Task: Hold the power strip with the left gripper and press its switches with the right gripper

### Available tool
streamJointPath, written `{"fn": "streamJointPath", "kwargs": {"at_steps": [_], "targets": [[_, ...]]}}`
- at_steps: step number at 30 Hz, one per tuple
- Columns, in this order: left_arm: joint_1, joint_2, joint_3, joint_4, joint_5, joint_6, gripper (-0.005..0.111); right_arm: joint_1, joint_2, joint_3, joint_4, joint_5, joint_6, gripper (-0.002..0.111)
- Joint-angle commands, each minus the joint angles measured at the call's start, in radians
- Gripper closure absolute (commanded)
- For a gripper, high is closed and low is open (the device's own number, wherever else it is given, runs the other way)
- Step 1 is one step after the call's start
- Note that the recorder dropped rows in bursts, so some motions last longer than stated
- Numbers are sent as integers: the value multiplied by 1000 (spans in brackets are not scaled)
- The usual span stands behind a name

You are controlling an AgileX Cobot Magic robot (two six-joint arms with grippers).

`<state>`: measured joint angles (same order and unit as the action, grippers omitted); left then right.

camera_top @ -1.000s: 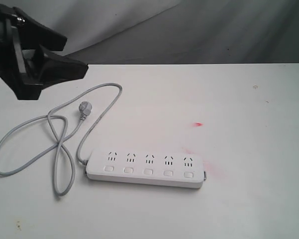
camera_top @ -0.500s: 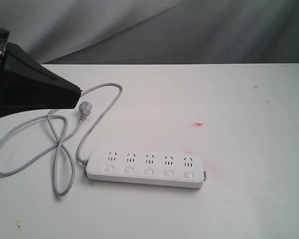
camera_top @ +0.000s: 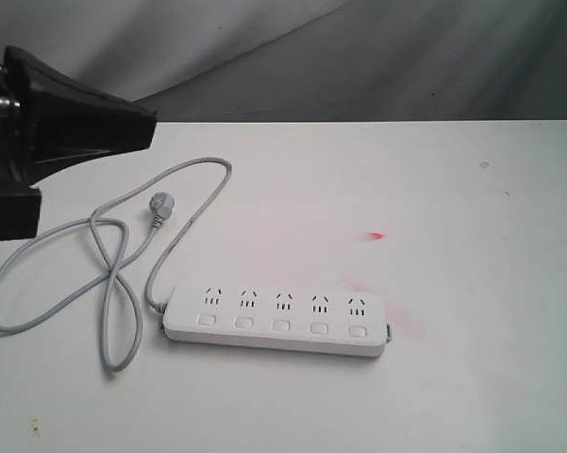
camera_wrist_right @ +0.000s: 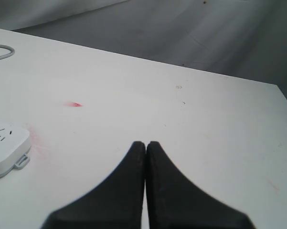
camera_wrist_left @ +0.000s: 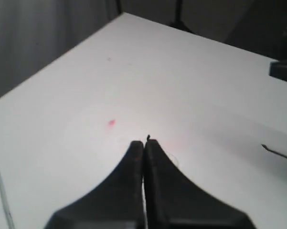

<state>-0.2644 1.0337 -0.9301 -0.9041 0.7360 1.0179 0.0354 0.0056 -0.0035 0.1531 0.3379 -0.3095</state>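
The white power strip (camera_top: 278,322) lies flat near the table's front, its row of square switches (camera_top: 281,326) below the sockets. Its grey cord (camera_top: 113,283) loops off to the left and ends in a plug (camera_top: 158,206). My left gripper (camera_top: 146,123) hovers at the far left of the exterior view, well above and behind the strip; its jaws are pressed together with nothing in them (camera_wrist_left: 144,142). My right gripper (camera_wrist_right: 145,143) is shut and empty over bare table; only the strip's end (camera_wrist_right: 7,149) shows in the right wrist view. The right gripper is out of the exterior view.
A white table (camera_top: 472,283) carries a small red mark (camera_top: 376,235) and a pink smear (camera_top: 410,326) by the strip's right end. Grey cloth (camera_top: 377,57) hangs behind the table. A dark stand (camera_wrist_left: 282,70) shows at the edge in the left wrist view.
The left gripper has turned and shifted at the far left: its jaws, seen apart a second ago, now show as one closed dark wedge, higher than half a second ago. Strip and cord have not moved.
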Motion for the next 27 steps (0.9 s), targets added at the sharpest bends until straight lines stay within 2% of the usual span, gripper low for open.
{"fn": "streamJointPath", "kwargs": {"at_steps": [1,10,16,21,23,26,27], "targets": [[-67,-148,172,2,-293,-79,107,-6,-6,4,-12,-3,2,108],[-61,-597,592,-8,-624,-79,107,-6,-6,4,-12,-3,4,108],[-61,-795,737,-8,-664,-114,107,-6,-6,4,-12,-3,4,108],[-61,-837,791,9,-672,-190,107,-6,-6,4,-12,-3,4,108],[-61,-835,811,84,-693,-249,107,-6,-6,4,-12,-3,4,108],[-61,-836,844,337,-728,-497,107,-6,-6,4,-12,-3,4,108],[-61,-836,861,466,-748,-597,107,-6,-6,4,-12,-3,4,108]]}}
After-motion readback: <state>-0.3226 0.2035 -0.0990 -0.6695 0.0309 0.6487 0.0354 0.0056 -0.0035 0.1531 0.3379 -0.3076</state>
